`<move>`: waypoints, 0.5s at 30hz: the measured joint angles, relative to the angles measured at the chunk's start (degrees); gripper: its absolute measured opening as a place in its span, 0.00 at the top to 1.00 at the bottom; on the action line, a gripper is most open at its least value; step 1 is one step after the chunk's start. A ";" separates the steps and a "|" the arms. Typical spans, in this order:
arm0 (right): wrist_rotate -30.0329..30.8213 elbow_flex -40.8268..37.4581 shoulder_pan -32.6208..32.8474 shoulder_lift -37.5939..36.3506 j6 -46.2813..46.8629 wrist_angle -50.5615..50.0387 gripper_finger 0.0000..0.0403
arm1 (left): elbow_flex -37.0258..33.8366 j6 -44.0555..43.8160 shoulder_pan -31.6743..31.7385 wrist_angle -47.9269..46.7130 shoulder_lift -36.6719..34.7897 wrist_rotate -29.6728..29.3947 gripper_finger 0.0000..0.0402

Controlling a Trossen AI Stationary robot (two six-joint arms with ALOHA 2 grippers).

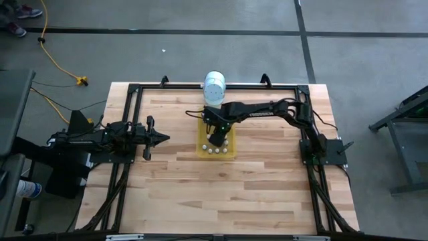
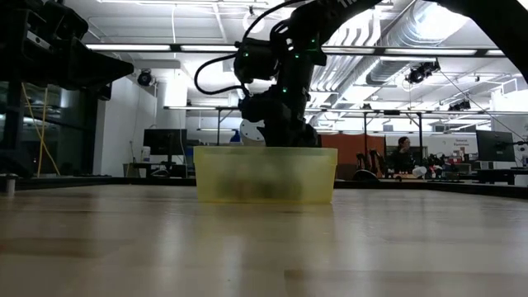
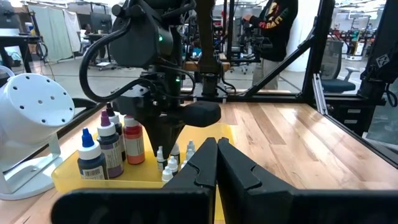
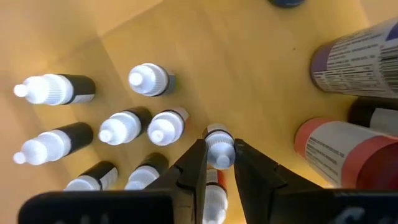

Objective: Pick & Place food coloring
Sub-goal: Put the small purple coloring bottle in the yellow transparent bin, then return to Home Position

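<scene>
1. The right end effector (image 1: 218, 139) reaches down into a yellow tray (image 1: 200, 148) that sits near the middle of the table (image 1: 221, 194), toward its far edge.
2. In the right wrist view, its two dark fingers (image 4: 194, 168) stand on either side of the white cap of one small bottle (image 4: 219, 149) but are not yet clamped on it; the bottle stands upright among the others.
3. The food coloring (image 4: 124, 127) fills the tray: many tiny dark bottles with white caps stand in rows just beside the one between the fingers.
4. A few taller bottles (image 3: 109, 146) with blue, purple and red bodies stand at one end of the tray, near the small ones.
5. A large white cylinder (image 1: 215, 87) lies at the table's far edge, just beyond the tray.
6. The left end effector (image 1: 160, 139) waits near the table's left edge, well apart from the tray, with its fingers (image 3: 205, 165) pressed together on nothing.
7. In the low view the tray's cloudy wall hides the bottles inside.
8. A person (image 3: 273, 31) in a dark top stands in the room beyond the table.
</scene>
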 joint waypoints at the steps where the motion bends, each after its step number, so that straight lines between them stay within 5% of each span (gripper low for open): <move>1: -0.02 0.00 0.05 0.00 0.00 0.01 0.83 | 0.00 0.00 0.01 0.01 0.01 0.00 1.00; 15: -0.51 0.00 0.36 0.02 0.61 -0.04 0.65 | 0.00 0.00 0.01 -0.01 0.01 0.00 1.00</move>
